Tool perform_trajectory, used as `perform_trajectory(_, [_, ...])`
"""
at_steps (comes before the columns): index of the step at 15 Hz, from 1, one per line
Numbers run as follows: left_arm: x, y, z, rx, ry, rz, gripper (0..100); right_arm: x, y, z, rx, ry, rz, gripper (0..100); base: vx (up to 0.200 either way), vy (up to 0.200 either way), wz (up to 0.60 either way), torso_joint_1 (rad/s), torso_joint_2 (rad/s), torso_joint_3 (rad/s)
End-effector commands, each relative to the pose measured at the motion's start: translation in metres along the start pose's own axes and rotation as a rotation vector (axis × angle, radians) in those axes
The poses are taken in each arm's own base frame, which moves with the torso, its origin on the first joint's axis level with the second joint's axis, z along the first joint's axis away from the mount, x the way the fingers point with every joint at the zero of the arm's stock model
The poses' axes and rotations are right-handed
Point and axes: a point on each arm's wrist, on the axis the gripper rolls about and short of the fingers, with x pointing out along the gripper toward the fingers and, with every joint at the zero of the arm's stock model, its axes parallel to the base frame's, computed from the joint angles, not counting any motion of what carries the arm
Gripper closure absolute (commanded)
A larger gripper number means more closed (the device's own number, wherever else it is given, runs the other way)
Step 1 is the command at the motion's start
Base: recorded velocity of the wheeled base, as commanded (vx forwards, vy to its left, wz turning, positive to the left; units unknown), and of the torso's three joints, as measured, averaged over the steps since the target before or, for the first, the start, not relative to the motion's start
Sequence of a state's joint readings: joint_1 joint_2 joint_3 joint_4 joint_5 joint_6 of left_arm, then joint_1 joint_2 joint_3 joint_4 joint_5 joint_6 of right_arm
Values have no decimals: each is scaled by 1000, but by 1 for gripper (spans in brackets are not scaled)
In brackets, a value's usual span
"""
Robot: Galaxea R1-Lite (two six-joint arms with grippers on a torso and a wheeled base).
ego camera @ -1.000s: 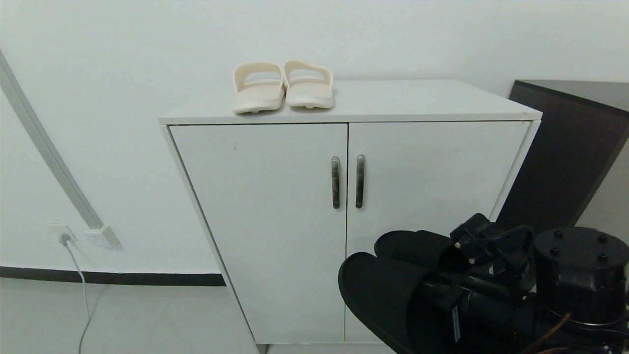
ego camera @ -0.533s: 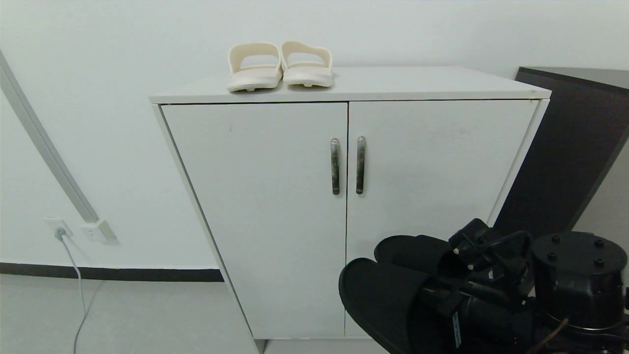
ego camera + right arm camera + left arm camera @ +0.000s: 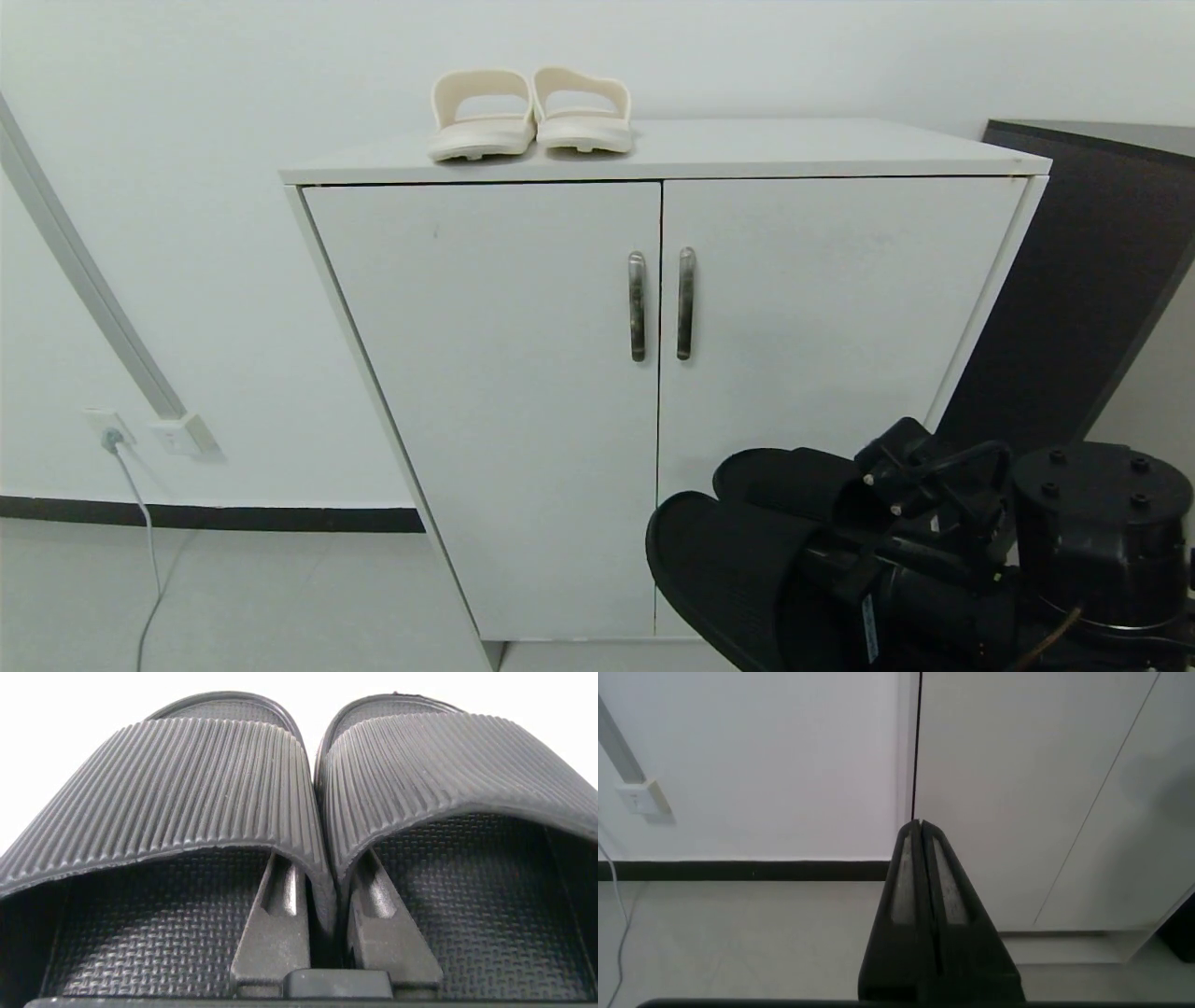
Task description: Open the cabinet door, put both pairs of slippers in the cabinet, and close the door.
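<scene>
A white two-door cabinet [image 3: 523,392] stands against the wall with both doors closed and two metal handles [image 3: 637,306] at the middle seam. A cream pair of slippers [image 3: 527,112] rests on its top, toward the left. Low at the right, in front of the right door, my right gripper [image 3: 840,541] is shut on a black pair of slippers [image 3: 738,551]; its fingers [image 3: 280,929] pinch the two inner straps [image 3: 318,812] together. My left gripper [image 3: 920,845] is shut with nothing in it, low down and pointing at the cabinet's left edge [image 3: 915,756].
A dark cabinet [image 3: 1083,280] stands right of the white one. On the left wall are a slanted cable duct [image 3: 84,280], a socket [image 3: 110,431] and a cable [image 3: 149,560] hanging to the grey floor [image 3: 233,607], which is open to the left.
The head camera has shifted, so the cabinet and cream slippers sit higher in the picture. The right gripper with the black slippers keeps about the same place.
</scene>
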State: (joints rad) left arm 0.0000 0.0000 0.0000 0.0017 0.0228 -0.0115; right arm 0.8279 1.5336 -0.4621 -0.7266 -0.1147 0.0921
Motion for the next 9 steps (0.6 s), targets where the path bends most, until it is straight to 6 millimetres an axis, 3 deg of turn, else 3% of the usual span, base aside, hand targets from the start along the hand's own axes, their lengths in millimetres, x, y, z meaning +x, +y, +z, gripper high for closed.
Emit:
perform_trajectory(1, [0, 0, 0, -1, 0, 0, 100, 0, 0, 0, 1, 2, 0, 100, -200, 0, 0, 2, 12, 12])
perform_trajectory(5, [0, 0, 0, 1, 0, 0, 100, 0, 0, 0, 0, 2, 0, 100, -200, 0, 0, 2, 10, 5])
perform_trajectory(9, [0, 0, 0, 1, 0, 0, 100, 0, 0, 0, 0, 0, 0, 100, 0, 0, 0, 0, 0, 0])
